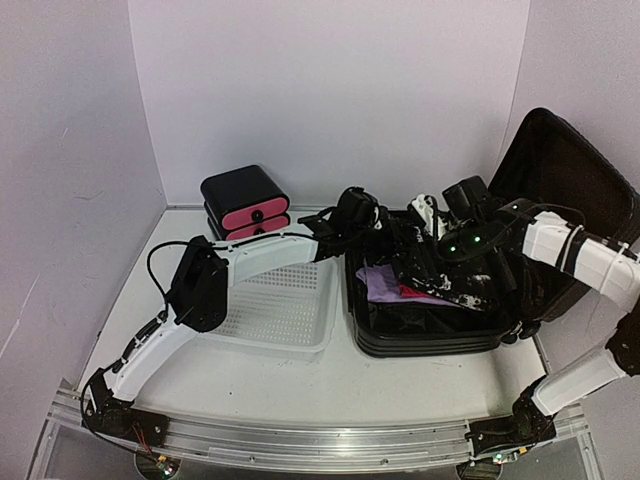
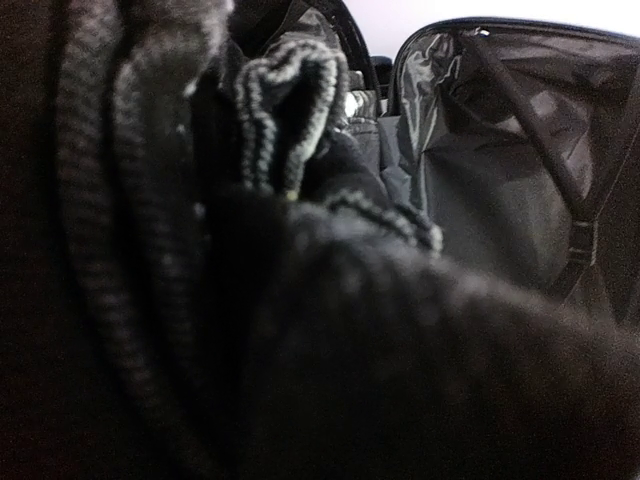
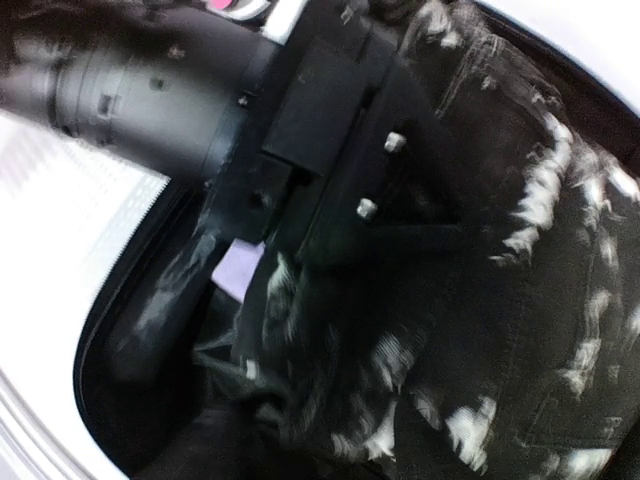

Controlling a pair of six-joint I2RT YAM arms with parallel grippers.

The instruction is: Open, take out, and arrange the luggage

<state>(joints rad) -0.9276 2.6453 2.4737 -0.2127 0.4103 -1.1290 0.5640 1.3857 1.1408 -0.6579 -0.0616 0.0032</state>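
Observation:
The luggage [image 1: 425, 335], a black ribbed hard-shell suitcase, lies open at the right. Its lid [image 1: 560, 175] stands up against the right wall, and the lid's black lining shows in the left wrist view [image 2: 500, 150]. Inside lie a black garment with white flecks [image 1: 450, 265], also in the right wrist view [image 3: 520, 250], and a lilac cloth [image 1: 385, 285]. My left gripper [image 1: 375, 225] reaches into the case's far left; dark knitted fabric [image 2: 280, 110] buries its fingers. My right gripper [image 1: 455, 250] hovers over the flecked garment, its fingers hidden by it.
A white mesh basket [image 1: 275, 305] sits left of the case under my left arm. A small black box with pink drawers [image 1: 245, 205] stands at the back. The left gripper's black body [image 3: 330, 130] fills the top of the right wrist view. Walls close in on three sides.

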